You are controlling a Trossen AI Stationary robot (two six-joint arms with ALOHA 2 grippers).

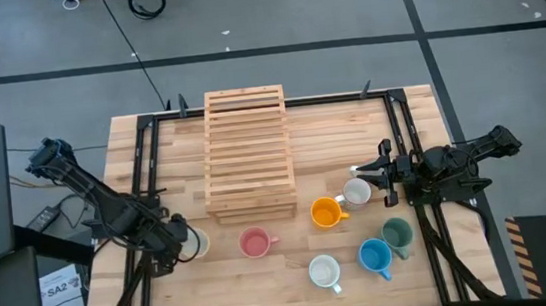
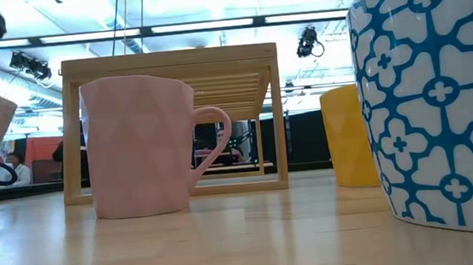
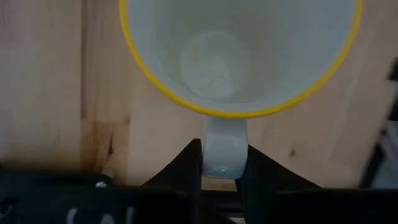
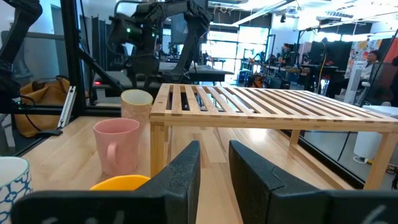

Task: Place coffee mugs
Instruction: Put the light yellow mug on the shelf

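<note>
Two grippers are working: left gripper (image 3: 222, 171) is clamping a yellow-rimmed mug's (image 3: 239, 56) handle; right gripper (image 4: 214, 163), jaws slightly apart, is hovering beside the rack (image 4: 261, 102).

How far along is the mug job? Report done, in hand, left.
Done: nothing; the wooden rack holds no mugs. In hand: left gripper shut on the handle of the yellow-rimmed mug. Left: pink mug, orange mug, blue mug and others on the table; right gripper empty beside them.

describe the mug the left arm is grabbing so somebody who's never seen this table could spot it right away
Start at the wooden slatted rack in the middle of the table, then go to its front left corner, where the left gripper sits. The mug there is white inside with a yellow rim, its handle pinched between the fingers; the pink mug is just to its right.
</note>
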